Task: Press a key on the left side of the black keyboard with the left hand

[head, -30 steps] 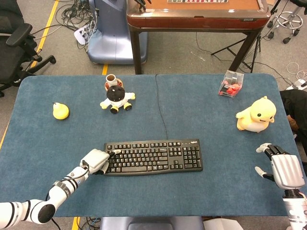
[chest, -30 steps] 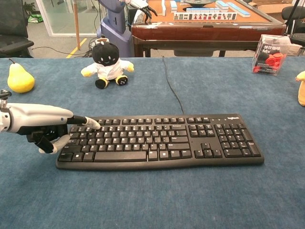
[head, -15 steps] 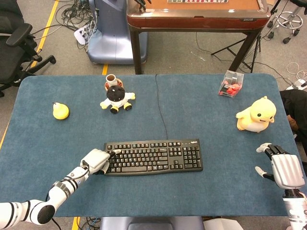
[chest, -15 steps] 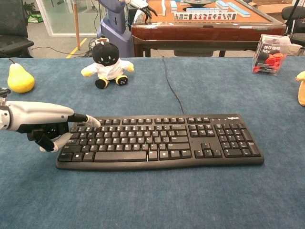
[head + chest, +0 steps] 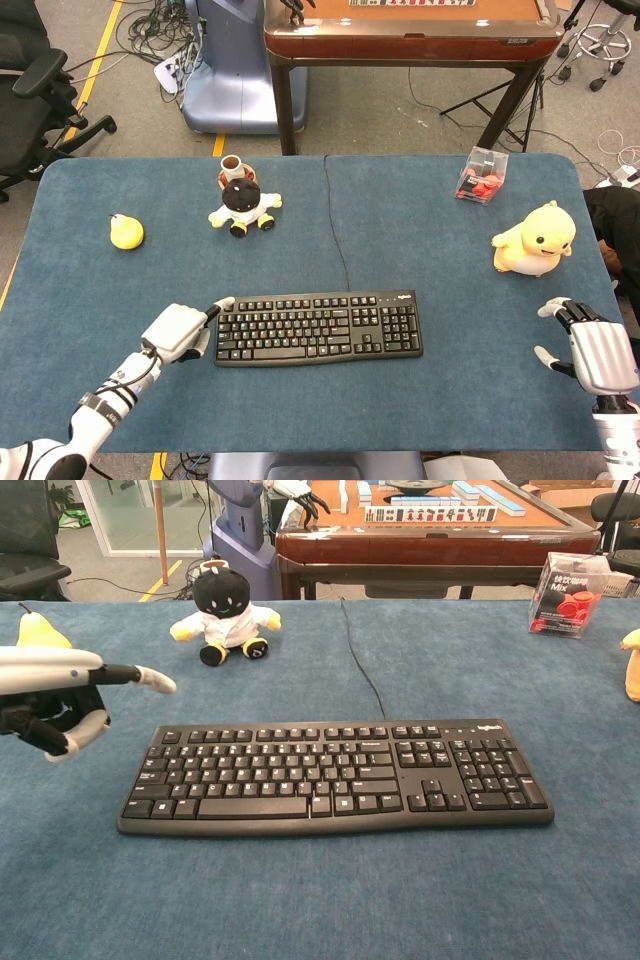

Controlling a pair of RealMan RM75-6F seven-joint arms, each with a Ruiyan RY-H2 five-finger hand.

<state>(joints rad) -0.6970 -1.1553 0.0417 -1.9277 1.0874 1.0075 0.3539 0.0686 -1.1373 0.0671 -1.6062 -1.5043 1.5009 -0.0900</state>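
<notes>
Left hand (image 5: 178, 330) sits low left in the head view, just off the left end of the black keyboard (image 5: 318, 327), one finger stretched out toward the keyboard's upper left corner, the rest curled in with nothing held. In the chest view the left hand (image 5: 55, 695) is at the left edge of frame, raised above the table (image 5: 320, 900), its pointing fingertip in the air, up and left of the keys, not touching them. Right hand (image 5: 593, 352) is at the lower right edge of the head view, palm down, fingers apart, empty; not visible in the chest view. Keyboard lies flat in the lower middle of the table, its cable (image 5: 335, 225) running up toward the far edge. Yellow pear (image 5: 125, 232) is in the left part of the table, well apart from the keyboard. Plush doll with black head (image 5: 243, 206) sits upper left of center, with a small brown cup (image 5: 231, 164) just behind it. Clear box with red pieces (image 5: 482, 176) is upper right, yellow duck plush (image 5: 535, 240) right of center, above the right hand.
</notes>
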